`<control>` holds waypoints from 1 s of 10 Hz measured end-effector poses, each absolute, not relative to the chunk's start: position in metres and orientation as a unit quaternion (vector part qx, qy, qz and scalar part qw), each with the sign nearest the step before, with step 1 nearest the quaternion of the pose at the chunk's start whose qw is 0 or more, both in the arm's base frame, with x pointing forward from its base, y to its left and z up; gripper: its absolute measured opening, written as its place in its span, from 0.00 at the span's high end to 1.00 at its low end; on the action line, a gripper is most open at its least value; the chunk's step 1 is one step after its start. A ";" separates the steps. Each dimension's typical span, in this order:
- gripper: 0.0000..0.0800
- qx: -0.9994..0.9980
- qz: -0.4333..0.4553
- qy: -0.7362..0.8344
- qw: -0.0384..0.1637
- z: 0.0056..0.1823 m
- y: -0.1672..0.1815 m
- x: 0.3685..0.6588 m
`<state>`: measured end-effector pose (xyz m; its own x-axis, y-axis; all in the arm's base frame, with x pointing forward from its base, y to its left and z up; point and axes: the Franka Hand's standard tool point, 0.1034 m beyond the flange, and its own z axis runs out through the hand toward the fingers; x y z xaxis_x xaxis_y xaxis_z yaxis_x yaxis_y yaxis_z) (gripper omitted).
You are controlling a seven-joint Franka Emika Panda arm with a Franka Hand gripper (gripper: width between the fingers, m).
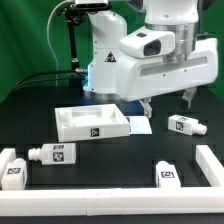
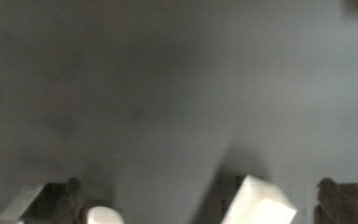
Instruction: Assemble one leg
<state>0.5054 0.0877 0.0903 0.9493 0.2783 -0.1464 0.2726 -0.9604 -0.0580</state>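
- Hovering above the table (image 1: pixel 110 160), gripper (image 1: pixel 168 106) has its jaws spread wide and holds nothing; judged step: approach for pickup.
- Nearest leg (image 1: pixel 185 125) lies flat, near the gripper, on the exterior view's right.
- Next move likely calls for centring over the leg, descending, then closing.

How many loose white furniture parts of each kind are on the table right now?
Leg: 4
Flat panel: 1
Total: 5
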 end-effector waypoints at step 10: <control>0.19 -0.994 0.104 -0.020 0.034 0.074 0.062 0.552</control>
<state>0.5522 0.0620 0.0744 0.9773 0.0476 -0.2063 0.0335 -0.9969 -0.0712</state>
